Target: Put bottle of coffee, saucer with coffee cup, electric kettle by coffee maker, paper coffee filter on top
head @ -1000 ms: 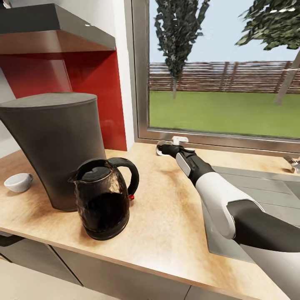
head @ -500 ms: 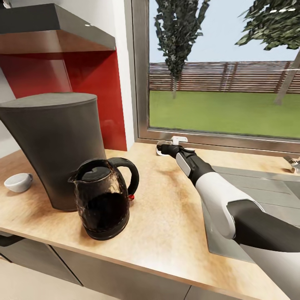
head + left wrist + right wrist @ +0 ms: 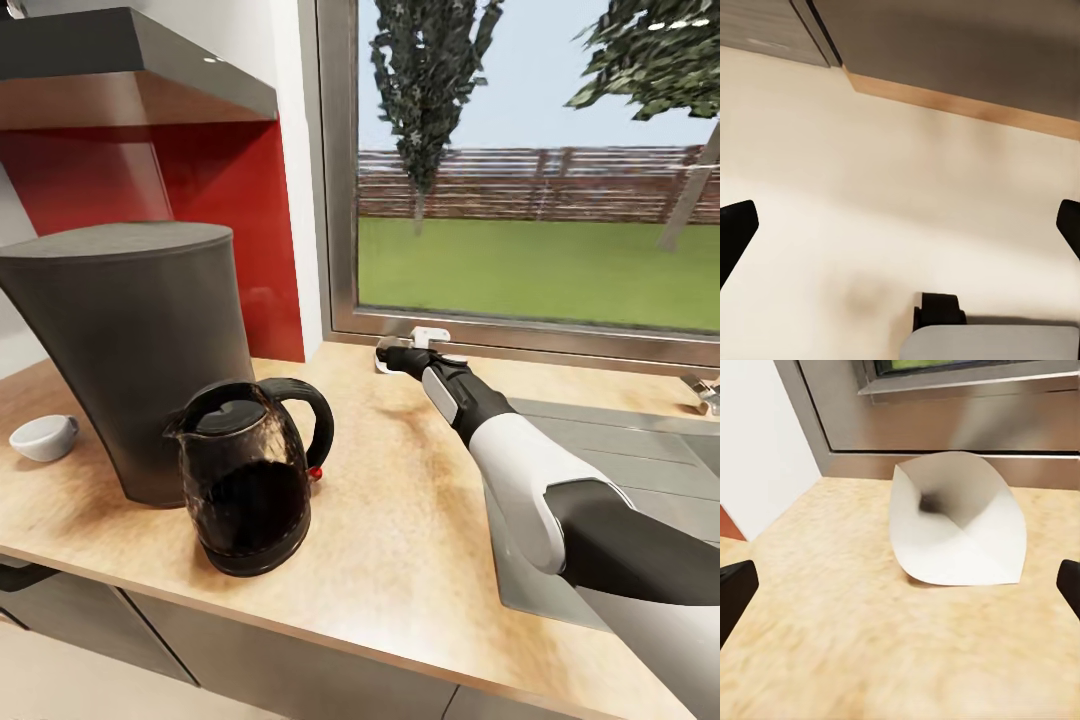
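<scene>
Right hand reaches to the desk's back edge under the window; its fingers are spread wide, holding nothing, with the filter lying on the desk between and ahead of them (open cone facing the hand). Kettle stands near the front edge, touching or just beside the coffee maker. Cup lies at the left end. Left hand is open and empty over the floor.

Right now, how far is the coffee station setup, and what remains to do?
Done: the coffee maker stands on the countertop with the electric kettle beside it. In hand: the open right gripper faces the paper coffee filter, lying by the window, not grasped. Left: the filter onto the maker; the coffee cup sits without a saucer.
</scene>
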Available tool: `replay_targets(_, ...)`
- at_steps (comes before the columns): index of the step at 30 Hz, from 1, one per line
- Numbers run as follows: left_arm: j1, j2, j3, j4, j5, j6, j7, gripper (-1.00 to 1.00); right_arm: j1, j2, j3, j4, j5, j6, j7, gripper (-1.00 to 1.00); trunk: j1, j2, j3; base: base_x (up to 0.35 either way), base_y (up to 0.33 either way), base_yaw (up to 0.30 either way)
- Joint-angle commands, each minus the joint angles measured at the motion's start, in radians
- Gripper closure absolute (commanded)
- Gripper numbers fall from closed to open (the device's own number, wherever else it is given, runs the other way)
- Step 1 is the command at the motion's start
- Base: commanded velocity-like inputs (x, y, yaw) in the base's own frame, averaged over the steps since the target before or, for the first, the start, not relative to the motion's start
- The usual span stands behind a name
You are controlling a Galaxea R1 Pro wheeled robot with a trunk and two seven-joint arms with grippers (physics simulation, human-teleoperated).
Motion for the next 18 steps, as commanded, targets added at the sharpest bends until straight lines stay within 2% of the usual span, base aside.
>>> replay_targets(1, 0.001, 0.0, 0.0, -0.002, 0.003, -0.001, 0.001, -1.0, -0.001, 0.0, 0.004, -0.001, -0.007, 0.005, -0.002, -1.0, 0.0, 0.0, -0.002, 0.0, 0.0, 0.0)
replay_targets(18, 0.001, 0.0, 0.0, -0.002, 0.003, -0.001, 0.001, -1.0, -0.001, 0.0, 0.004, -0.001, -0.008, 0.006, -0.002, -1.0, 0.0, 0.0, -0.028, 0.0, 0.0, 0.0)
